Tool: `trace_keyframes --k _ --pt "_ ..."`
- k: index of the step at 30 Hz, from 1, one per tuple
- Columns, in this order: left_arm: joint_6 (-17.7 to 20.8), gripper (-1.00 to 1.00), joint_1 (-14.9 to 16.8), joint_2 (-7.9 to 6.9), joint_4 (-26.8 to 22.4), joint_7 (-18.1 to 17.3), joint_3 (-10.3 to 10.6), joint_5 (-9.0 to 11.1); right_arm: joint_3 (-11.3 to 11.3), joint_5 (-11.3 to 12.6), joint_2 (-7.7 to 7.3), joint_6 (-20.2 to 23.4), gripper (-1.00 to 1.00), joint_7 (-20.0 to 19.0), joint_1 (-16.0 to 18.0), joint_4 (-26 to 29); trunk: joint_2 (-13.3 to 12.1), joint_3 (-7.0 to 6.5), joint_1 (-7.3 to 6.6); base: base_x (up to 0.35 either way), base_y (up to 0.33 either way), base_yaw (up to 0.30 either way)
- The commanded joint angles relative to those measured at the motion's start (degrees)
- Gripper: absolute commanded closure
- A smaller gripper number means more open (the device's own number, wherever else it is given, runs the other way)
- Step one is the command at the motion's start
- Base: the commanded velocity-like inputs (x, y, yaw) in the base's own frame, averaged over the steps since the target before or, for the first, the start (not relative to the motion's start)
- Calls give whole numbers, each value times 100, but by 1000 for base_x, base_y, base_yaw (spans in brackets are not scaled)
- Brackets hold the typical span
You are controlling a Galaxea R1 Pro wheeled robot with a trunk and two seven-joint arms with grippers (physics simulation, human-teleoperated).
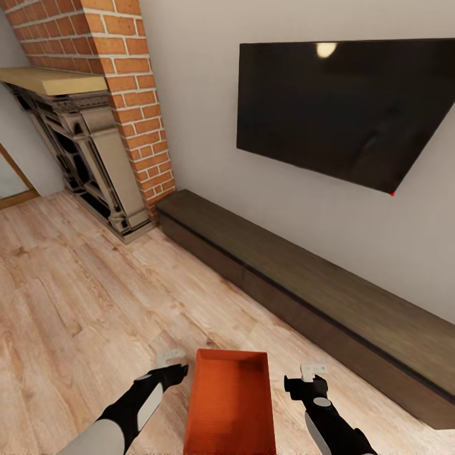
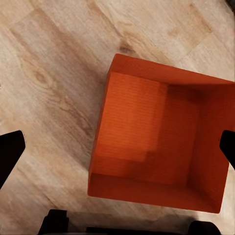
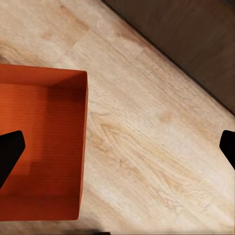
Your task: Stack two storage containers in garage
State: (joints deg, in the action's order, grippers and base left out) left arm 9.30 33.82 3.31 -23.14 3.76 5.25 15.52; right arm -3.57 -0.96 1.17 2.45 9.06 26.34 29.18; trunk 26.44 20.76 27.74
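Note:
One orange-red storage container (image 1: 230,404) stands open-topped and empty on the living room's light wood-plank floor (image 1: 82,297), low in the head view between my two arms. My left gripper (image 1: 170,365) hangs open just beside its left wall, not touching it. Off its right wall, a small gap away, my right gripper (image 1: 313,374) is open too. The left wrist view looks straight down into the container (image 2: 156,142), with the fingers (image 2: 10,152) spread wide. In the right wrist view the container's inside lies under one spread finger. The second container and the garage are out of view.
A long low dark wood bench (image 1: 316,284) runs along the white wall ahead and to the right, under a black wall-mounted TV (image 1: 341,107). The red brick fireplace wall (image 1: 126,76) with its dark ornate surround (image 1: 82,164) stands at the left. Open wood floor lies ahead on the left.

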Motion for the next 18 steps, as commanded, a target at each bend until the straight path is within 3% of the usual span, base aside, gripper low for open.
trace_keyframes --k 1,4,18 --pt "19 -100 1 -23 -7 40 37 62 -33 -10 -3 26 -100 43 2 4 9 18 2 0 0 0" --pt "9 -100 1 -52 -6 38 23 77 -37 -9 -3 22 -100 43 2 1 9 46 2 0 0 0" --pt "52 -100 1 33 -6 89 62 63 -36 -3 -3 19 -100 46 2 0 570 428 310 0 0 0"
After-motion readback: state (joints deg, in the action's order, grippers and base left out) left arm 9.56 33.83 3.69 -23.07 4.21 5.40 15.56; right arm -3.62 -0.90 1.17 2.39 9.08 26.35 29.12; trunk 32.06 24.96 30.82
